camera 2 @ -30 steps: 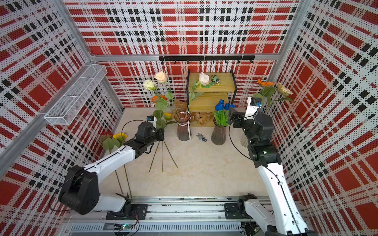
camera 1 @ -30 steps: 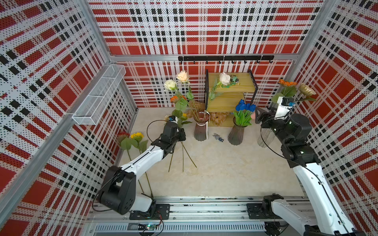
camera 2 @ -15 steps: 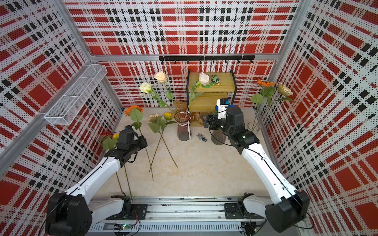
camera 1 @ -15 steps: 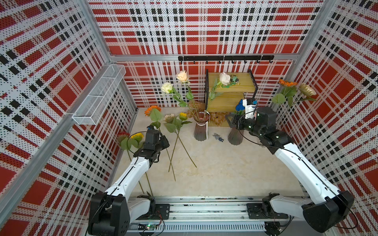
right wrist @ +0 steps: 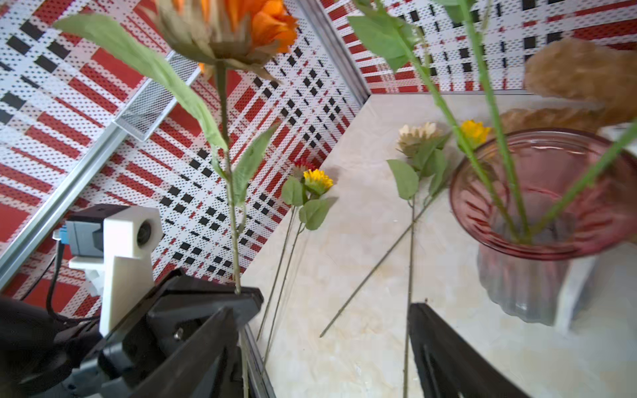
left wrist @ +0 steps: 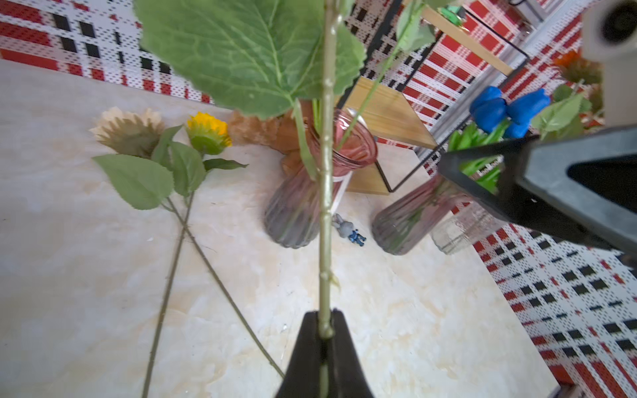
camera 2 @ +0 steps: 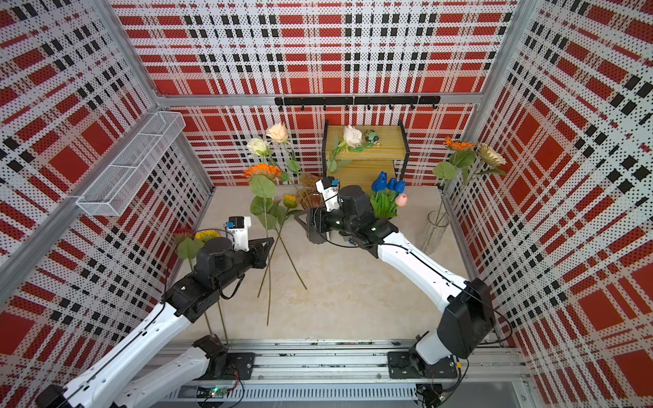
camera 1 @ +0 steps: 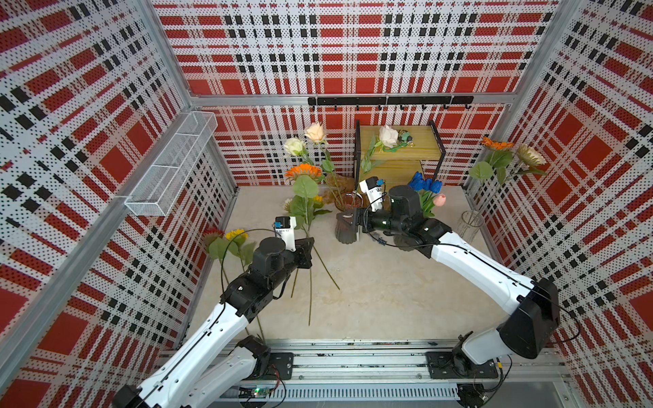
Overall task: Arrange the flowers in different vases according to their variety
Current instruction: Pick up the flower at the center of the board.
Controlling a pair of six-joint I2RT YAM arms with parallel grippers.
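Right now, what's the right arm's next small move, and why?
Probably ease the open right gripper toward the orange sunflower stem until it sits between the jaws. The left gripper is shut on that stem, and the clear vase holding other sunflowers stands on the right arm's side.

Bright, even light, soft shadows; wrist views blurred up close

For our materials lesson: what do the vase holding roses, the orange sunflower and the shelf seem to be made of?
Rose vase: likely pink-tinted glass; ribbed, glossy and see-through.
Orange sunflower: probably fabric petals and leaves, matte with printed-looking veins, on a plastic-looking stem.
Shelf: pale wood-grain boards, perhaps bamboo, in a thin black frame, seemingly metal.
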